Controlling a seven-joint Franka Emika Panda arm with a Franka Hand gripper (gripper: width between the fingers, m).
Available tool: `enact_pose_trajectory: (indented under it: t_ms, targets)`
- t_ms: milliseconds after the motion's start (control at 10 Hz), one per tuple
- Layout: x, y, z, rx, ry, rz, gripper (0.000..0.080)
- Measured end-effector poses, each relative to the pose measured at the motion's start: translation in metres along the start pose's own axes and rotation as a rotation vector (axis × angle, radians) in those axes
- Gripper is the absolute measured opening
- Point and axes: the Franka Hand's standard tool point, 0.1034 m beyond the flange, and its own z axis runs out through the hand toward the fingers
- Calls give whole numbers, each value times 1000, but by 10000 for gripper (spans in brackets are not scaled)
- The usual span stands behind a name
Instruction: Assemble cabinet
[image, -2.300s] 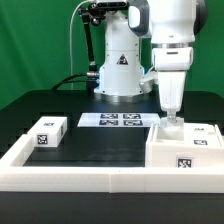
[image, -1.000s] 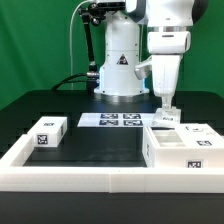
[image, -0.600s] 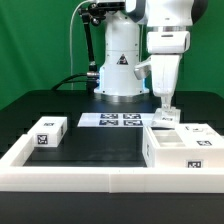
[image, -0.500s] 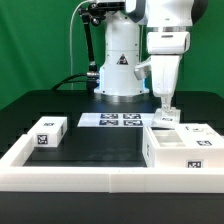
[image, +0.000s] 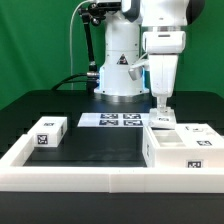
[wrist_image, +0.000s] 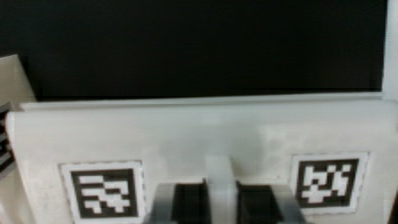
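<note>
Exterior view: a black flat counter (image: 100, 145) carries everything. At its back stands a white Franka robot arm (image: 165, 45), reaching down toward the exterior view's right. A long low white plastic border rail (image: 90, 178) runs along the near edge and turns back at the exterior view's left.

The cabinet (image: 185, 150), a large white plastic box with a square black-and-white tag on its near face, sits on the counter at the exterior view's right, just behind the rail. Its top shows shallow recesses.

Between the arm's base and the cabinet lies the marker board (image: 115, 120), thin, flat and white.

A loose white tagged plastic block (image: 47, 132) rests at the exterior view's left, well apart from the cabinet.

A small white tagged block (image: 160, 121) hangs under the pincer (image: 160, 110), over the cabinet's rear left corner. Whether it touches the cabinet cannot be told.

The wrist view shows this small white tagged block (wrist_image: 196, 130) with two tags. The pincer (wrist_image: 222, 200) is clenched on it, and its dark fingers (wrist_image: 183, 203) stand close together between the tags.
</note>
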Motion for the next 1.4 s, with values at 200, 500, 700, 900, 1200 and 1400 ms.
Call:
enact_pose_trajectory:
  t_ms: [200,500,700,900,1200,1400]
  targets:
    - [0,-1,1,3,0,1,69]
    - [-3,5,-1,8,-6,-16,70]
    - [-4,11,-3,1,-6,-12,70]
    - [-3,10,-3,1,-5,-6,70]
    - [-4,12,-2,6,-7,-9,70]
    - [-3,16,-3,2,-5,-9,70]
